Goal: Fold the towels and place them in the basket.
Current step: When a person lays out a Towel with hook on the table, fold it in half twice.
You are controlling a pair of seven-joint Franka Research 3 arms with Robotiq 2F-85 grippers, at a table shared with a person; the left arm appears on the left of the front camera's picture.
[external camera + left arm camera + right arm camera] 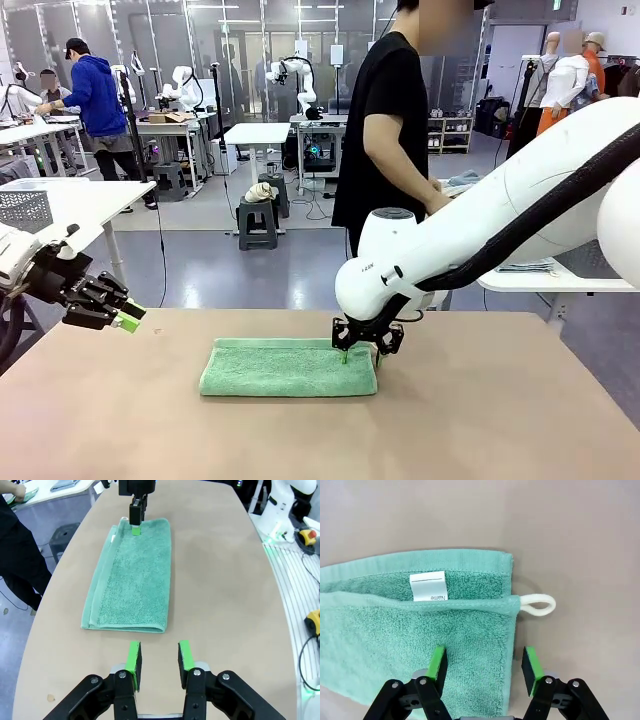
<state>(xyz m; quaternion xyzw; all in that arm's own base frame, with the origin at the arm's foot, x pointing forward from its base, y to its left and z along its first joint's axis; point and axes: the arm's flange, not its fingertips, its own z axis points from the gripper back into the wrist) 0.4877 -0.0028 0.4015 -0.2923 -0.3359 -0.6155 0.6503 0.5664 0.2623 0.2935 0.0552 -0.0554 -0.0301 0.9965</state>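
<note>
The right gripper points straight down at the right-hand end of the mint green towel. Its jaws stand wide apart and clamp nothing. In the right wrist view one green pad hangs over the terry. The other sits past the towel's short edge, over bare tabletop, so that edge lies between them. From the front, the fingertips are down at the towel's surface, though I cannot tell whether they press on it. The right arm comes in from 3 o'clock, its forearm sloping down to the wrist.

The left gripper has its jaws partly apart with nothing between them. In the front view it hangs at 9 o'clock of the towel, well apart from it, above the tabletop's left edge. It is tilted, with its pads aimed toward the middle. In its own wrist view the towel stretches away toward 12 o'clock, with the right gripper at the far end.

The towel lies folded lengthwise near the tabletop's middle. Its upper layer is set back, baring a strip that carries the white label. The corner loop sticks out at 3 o'clock in the right wrist view. A person in a black shirt stands at the far side.
</note>
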